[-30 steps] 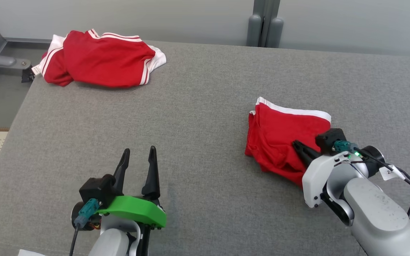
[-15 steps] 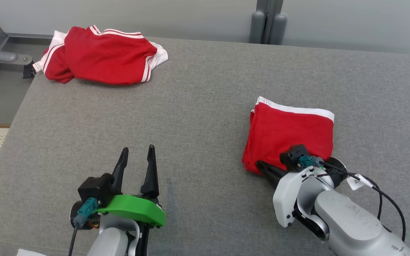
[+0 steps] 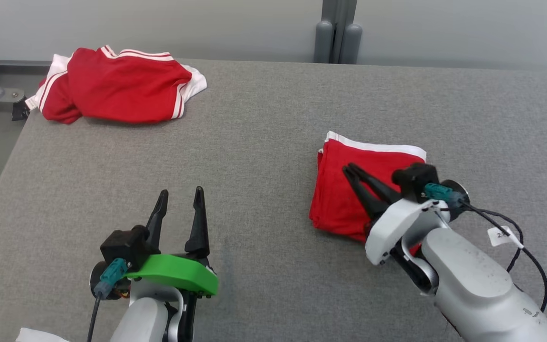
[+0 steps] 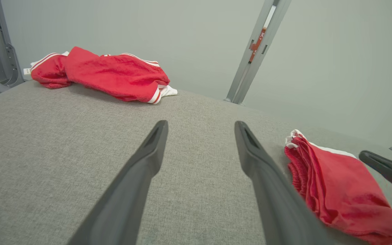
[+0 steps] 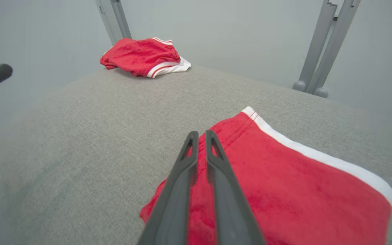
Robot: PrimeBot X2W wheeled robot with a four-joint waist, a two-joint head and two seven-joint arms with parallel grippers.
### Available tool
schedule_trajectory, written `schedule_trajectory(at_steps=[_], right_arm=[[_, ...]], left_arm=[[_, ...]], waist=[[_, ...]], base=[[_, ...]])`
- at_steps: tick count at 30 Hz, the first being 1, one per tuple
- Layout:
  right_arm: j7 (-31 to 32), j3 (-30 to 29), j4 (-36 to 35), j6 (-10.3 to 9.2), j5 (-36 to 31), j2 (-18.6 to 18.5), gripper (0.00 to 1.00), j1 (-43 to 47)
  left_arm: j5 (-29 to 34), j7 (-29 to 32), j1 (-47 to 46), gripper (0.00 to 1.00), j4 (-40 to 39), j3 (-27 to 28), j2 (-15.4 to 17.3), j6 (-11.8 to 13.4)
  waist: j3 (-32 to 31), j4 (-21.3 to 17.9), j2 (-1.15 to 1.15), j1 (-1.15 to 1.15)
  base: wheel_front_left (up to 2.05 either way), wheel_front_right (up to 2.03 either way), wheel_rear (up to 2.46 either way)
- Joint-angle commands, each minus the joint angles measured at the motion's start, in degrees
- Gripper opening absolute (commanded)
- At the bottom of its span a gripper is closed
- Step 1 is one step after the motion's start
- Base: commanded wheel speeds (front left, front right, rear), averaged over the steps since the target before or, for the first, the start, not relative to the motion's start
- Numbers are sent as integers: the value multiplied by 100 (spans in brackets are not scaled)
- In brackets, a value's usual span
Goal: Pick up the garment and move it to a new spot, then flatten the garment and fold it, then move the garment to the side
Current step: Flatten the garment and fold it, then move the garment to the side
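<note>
At right on the tabletop point(image 3: 254, 118), the right hand point(image 3: 348, 167), barely parted and empty, hangs over the garment point(image 3: 335, 202), nearer it than the wide-open, empty left hand point(image 3: 181, 191) at lower left.

Folded shorts point(image 3: 330, 204) lie right of centre on the counter point(image 3: 264, 166); a crumpled garment point(image 3: 112, 90) sits far left (the back corner).

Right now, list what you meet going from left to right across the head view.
From the left: crumpled red garment → left gripper → folded red garment. The right gripper overlaps the folded red garment, so it is left out.
</note>
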Motion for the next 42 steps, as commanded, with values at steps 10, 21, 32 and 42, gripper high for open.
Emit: schedule_trajectory(at_steps=[10, 21, 32, 42], right_arm=[[-354, -2187, -547, 1, -721, 397, 100, 915], [-354, -3441, -1648, 1, -1596, 910, 100, 2248], [-123, -3503, -2096, 1, -1755, 1022, 100, 2704], [-60, -3512, -2145, 1, -1652, 1026, 100, 2784]], left_arm=[[246, 5, -119, 100, -32, 48, -5, -5], [318, 5, 415, 100, 40, 358, -5, 17], [398, 4, 753, 100, 11, 472, -5, -21], [383, 5, 755, 100, 61, 421, -6, -8]], waist=[[-295, -517, 0, 0], [-514, -767, 0, 0], [-556, -783, 0, 0], [-584, -745, 0, 0]], base=[[0, 0, 0], [0, 0, 0], [0, 0, 0], [0, 0, 0]])
